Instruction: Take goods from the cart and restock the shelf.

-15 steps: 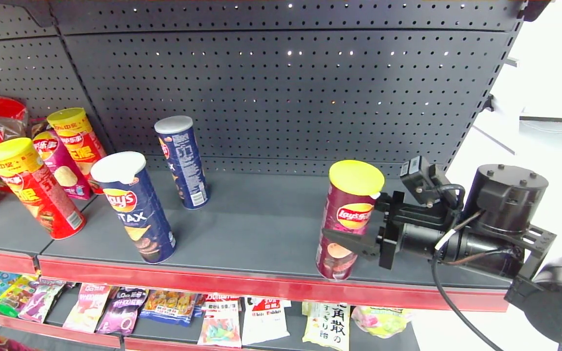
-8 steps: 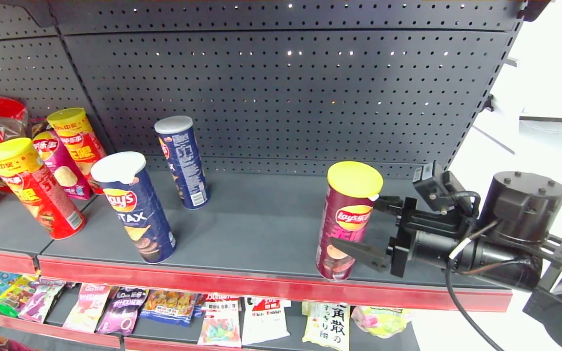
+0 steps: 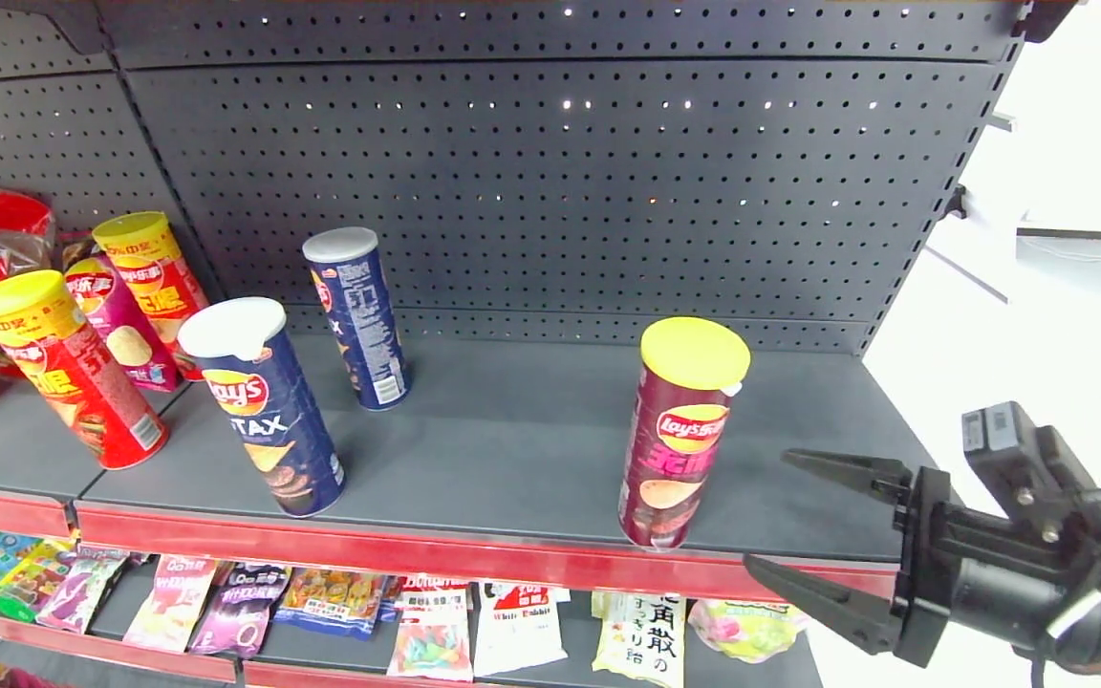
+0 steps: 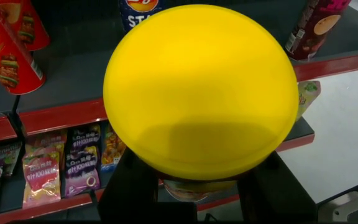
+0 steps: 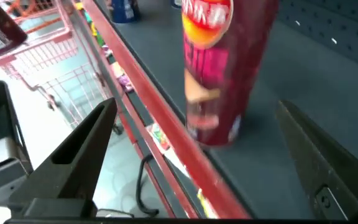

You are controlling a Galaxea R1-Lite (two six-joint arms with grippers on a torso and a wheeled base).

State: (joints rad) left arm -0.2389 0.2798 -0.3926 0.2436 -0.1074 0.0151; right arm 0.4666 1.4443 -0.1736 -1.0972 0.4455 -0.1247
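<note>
Head view: the maroon can [image 3: 680, 440] stands upright on the shelf [image 3: 512, 449], close to the shelf's red front lip and toward its right end. A second ago the right gripper [image 3: 766, 511] had its fingers on either side of this can; half a second ago it was already backing off. Now it hangs off the shelf's front right corner, fingers spread wide with nothing between them, well apart from the can. The can has kept its place and has not tipped, so this placement looks done.

In the left wrist view, the left gripper [image 4: 197, 193] hangs in front of the shelf, below its lip, closed around another yellow-lidded tube, the held can [image 4: 201, 93]. That one is probably next to go on the shelf, where bare space remains. The cart [image 5: 36, 68] stands out in front of the shelf.
</note>
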